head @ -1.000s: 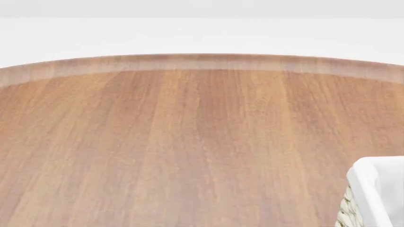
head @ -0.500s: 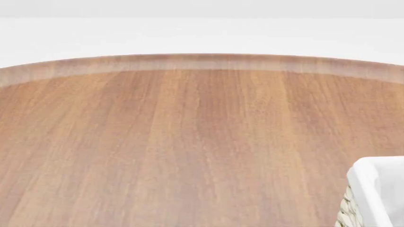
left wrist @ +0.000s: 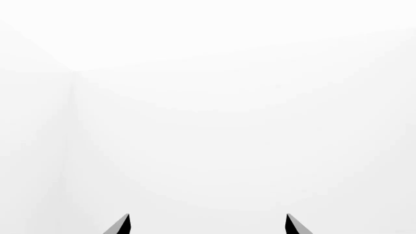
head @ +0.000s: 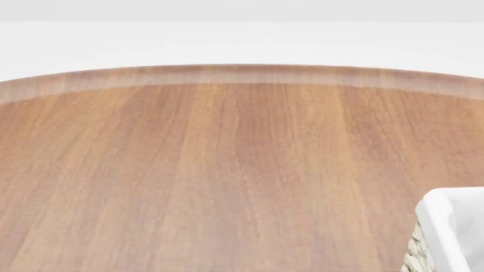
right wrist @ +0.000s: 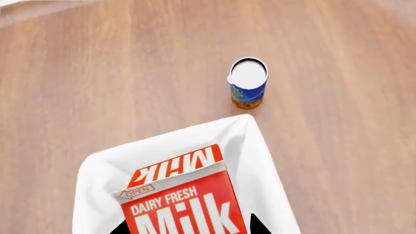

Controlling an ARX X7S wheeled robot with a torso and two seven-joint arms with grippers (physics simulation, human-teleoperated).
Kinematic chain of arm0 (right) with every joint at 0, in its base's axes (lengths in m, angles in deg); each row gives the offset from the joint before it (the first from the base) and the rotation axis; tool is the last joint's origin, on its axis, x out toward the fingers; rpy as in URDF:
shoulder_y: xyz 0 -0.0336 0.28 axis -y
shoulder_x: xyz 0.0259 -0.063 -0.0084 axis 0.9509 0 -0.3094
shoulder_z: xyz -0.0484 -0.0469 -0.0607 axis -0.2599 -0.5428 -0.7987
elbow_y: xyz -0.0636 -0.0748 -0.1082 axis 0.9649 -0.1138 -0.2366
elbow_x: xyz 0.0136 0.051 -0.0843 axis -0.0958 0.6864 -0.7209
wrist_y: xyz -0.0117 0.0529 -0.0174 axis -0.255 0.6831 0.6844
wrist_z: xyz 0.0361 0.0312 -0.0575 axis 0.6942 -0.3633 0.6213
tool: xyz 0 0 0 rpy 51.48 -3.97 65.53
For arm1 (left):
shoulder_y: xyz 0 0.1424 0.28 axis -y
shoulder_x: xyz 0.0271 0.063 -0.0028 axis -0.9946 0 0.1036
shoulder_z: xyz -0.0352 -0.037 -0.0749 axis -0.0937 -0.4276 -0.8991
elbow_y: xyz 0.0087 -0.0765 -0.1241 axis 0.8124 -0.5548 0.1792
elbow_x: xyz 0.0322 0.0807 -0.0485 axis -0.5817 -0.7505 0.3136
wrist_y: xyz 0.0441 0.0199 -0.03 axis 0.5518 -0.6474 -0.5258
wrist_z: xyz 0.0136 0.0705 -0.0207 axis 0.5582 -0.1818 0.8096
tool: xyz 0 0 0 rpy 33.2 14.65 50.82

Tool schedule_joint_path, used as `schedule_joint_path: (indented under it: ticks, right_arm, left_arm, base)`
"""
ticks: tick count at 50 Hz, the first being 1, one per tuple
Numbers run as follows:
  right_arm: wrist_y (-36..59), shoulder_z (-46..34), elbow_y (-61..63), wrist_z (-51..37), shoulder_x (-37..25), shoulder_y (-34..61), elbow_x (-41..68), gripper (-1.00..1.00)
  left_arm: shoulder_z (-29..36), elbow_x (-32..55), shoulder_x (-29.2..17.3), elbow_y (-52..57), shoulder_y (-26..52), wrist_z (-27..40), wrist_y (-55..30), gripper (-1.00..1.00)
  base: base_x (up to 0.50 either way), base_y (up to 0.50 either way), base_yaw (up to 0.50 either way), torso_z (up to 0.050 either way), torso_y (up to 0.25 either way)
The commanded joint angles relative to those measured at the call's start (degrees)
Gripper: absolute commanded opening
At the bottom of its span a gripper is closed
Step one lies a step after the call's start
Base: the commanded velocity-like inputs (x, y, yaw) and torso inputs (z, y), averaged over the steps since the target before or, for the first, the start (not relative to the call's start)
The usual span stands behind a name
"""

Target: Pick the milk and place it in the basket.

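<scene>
Wooden surface (head: 226, 181) mostly bare in head view; basket (head: 454, 226) corner at 5 o'clock. Right gripper (right wrist: 188, 229) holds the milk (right wrist: 182, 200) over the basket lining. Carton likely light, stiff, crushable: grip flat sides mid-body. Left gripper (left wrist: 208, 225) spread wide, empty.

From my head view, only a corner of the basket (head: 452, 226) shows, cut by the frame's edge. In my right wrist view the milk (right wrist: 185, 204) is cropped below its lettering and hides part of the basket beneath it. My left gripper (left wrist: 208, 225) shows just two fingertips.
</scene>
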Motion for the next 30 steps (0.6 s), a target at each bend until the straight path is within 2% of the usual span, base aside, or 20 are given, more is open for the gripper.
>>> schedule_joint_path:
  ticks: [1,20,30]
  right_arm:
    - [-0.35,4.02,-4.54,4.08,3.45,-1.19,-4.73,-1.0]
    - [3.78,6.62,-4.39,6.77,6.05,-2.28,-10.09,-1.0]
    - [5.66,12.93,-4.67,7.75,6.91,-4.18,-16.76,-1.0]
  left_arm:
    - [-0.07,0.07,-0.16,-0.1,-0.05,0.1,0.17,1.0]
    - [-0.07,0.02,-0.22,-0.35,-0.62,0.2,0.86,1.0]
    - [0.07,-0.04,-0.23,-0.5,-0.81,0.21,1.19,1.0]
  base:
    - [0.0,0.0,0.0,0.0,0.0]
    - [0.0,0.0,0.0,0.001,0.001]
    - [0.0,0.0,0.0,0.001,0.001]
